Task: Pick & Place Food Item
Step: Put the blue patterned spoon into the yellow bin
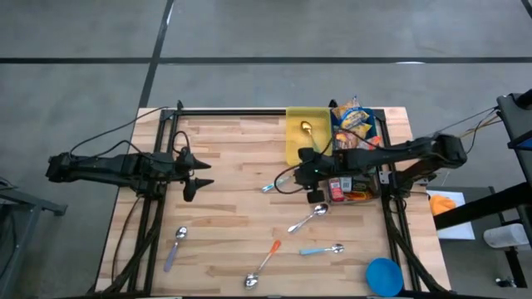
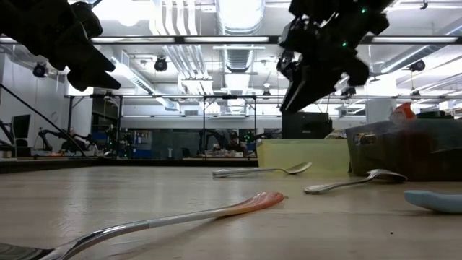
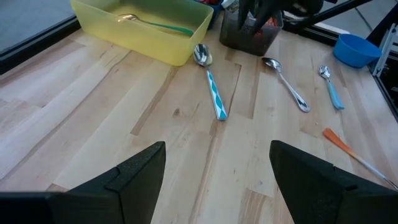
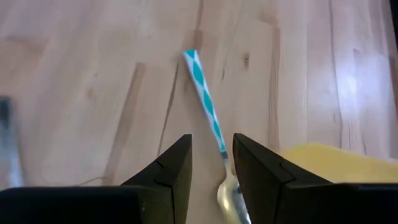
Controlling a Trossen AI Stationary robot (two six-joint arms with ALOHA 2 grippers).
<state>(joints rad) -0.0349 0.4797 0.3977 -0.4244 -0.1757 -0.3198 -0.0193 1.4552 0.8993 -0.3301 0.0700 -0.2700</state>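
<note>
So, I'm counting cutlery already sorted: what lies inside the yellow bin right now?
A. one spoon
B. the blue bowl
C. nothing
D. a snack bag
A: the high and left wrist views show a single spoon lying in the yellow bin.

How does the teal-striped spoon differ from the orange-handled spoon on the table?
The teal-striped spoon lies beside the yellow bin, under the right gripper; the orange-handled spoon lies alone near the table's front edge. One handle is teal-and-white patterned, the other plain orange. Both have metal bowls and lie flat on the wood.
</note>
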